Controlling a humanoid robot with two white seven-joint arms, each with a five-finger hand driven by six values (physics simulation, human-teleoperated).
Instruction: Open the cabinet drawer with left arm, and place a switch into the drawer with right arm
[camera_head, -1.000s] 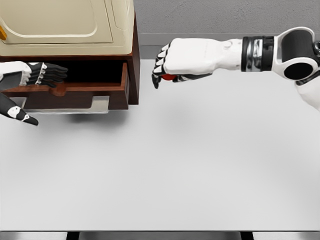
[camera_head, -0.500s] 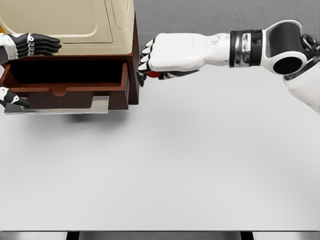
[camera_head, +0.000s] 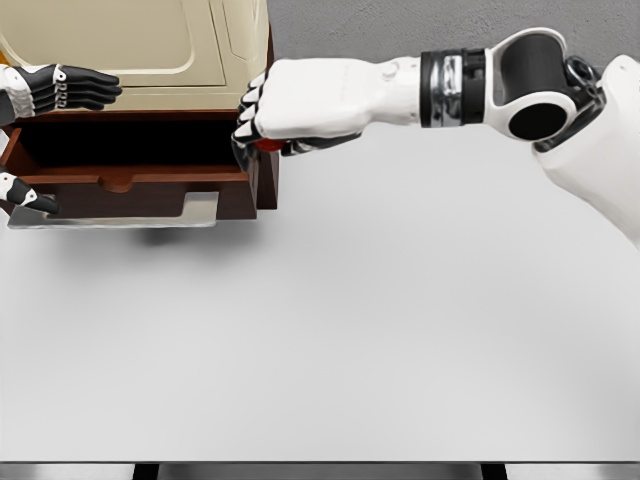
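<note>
A dark wooden cabinet (camera_head: 266, 170) with a cream top stands at the back left. Its drawer (camera_head: 130, 185) is pulled out and its inside looks dark. My right hand (camera_head: 262, 125) reaches in from the right and hovers at the drawer's right corner, fingers curled on a small red object, the switch (camera_head: 268, 145), mostly hidden under the palm. My left hand (camera_head: 60, 88) is at the far left edge, above the drawer against the cabinet's cream front, fingers stretched out flat and holding nothing.
The white table (camera_head: 330, 330) spreads wide in front of the cabinet, with its near edge at the bottom. A grey metal plate (camera_head: 195, 212) sticks out under the drawer front. A grey wall (camera_head: 400, 30) closes the back.
My right hand has carried the red switch leftward from mid-table to the drawer's right corner. My left hand rose from the drawer front to the cabinet's upper front, then stayed.
</note>
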